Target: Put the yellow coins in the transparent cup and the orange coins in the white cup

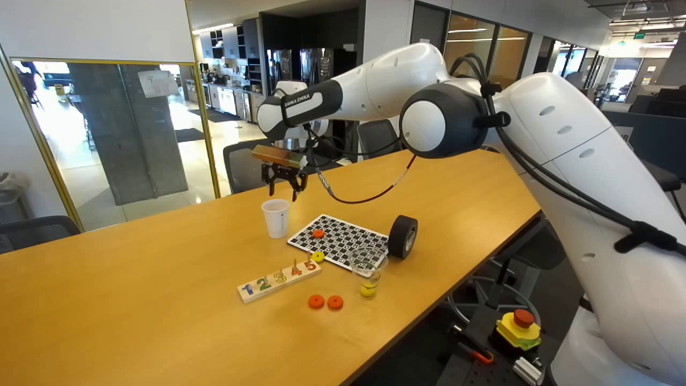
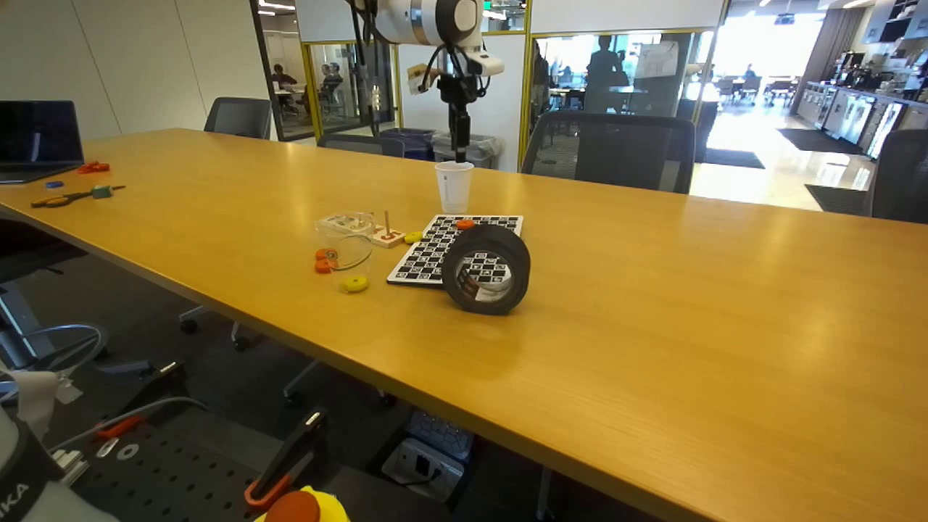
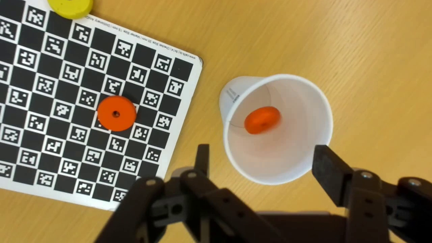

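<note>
Claw [image 1: 282, 196] spread above the white cup [image 1: 276, 220], we're apparently depositing an orange coin [image 3: 262, 120]; next we'd fetch the orange disc [image 3: 121, 109], wrist-view left.

Tilted orange coin [image 3: 262, 120] inside upright white cup [image 3: 287, 140], yellow coin [image 1: 367, 290] in transparent cup [image 1: 368, 272]

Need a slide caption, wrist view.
Open hand over the white cup, a blurred orange coin inside, another on the checkerboard.

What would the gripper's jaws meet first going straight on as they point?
Probably the white cup: the open jaws point down above it. Exact depth is unclear; one side could pass outside.
</note>
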`<state>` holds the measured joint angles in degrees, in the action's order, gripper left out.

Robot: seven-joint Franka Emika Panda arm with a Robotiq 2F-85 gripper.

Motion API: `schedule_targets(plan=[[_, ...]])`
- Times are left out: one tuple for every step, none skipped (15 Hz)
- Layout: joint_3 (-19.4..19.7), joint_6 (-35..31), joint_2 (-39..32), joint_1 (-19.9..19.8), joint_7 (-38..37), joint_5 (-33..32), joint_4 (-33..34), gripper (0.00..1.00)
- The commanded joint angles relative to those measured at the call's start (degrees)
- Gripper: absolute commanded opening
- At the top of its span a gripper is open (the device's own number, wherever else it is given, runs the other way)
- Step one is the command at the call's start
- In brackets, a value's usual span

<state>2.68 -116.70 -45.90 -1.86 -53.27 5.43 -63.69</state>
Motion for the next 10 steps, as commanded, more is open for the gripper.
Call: schedule_targets(plan=[[1.24, 2.88, -1.03, 0.37, 0.02, 0.58, 3.79, 1.00], [1.45, 2.49, -0.47, 0.44, -0.21, 0.55, 2.97, 1.00], [1.66, 2.51, -0.07, 0.51, -0.51, 0.49, 2.48, 1.00], [1.86, 2.66, 0.77, 0.64, -0.78, 0.42, 1.30, 1.00], [2.03, 2.58, 1.21, 0.76, -1.12, 0.39, 0.61, 1.00], [2.46, 2.08, 1.97, 1.11, -2.44, 0.30, -0.68, 1.00], [2.93, 1.65, 2.54, 1.50, -3.79, 0.03, -1.67, 1.00], [3.26, 1.38, 3.27, 1.78, -4.98, -0.11, -2.86, 1.00], [3.51, 1.20, 3.82, 1.99, -6.04, -0.14, -3.78, 1.00], [3.74, 0.76, 4.64, 2.22, -7.32, -0.08, -5.22, 1.00]])
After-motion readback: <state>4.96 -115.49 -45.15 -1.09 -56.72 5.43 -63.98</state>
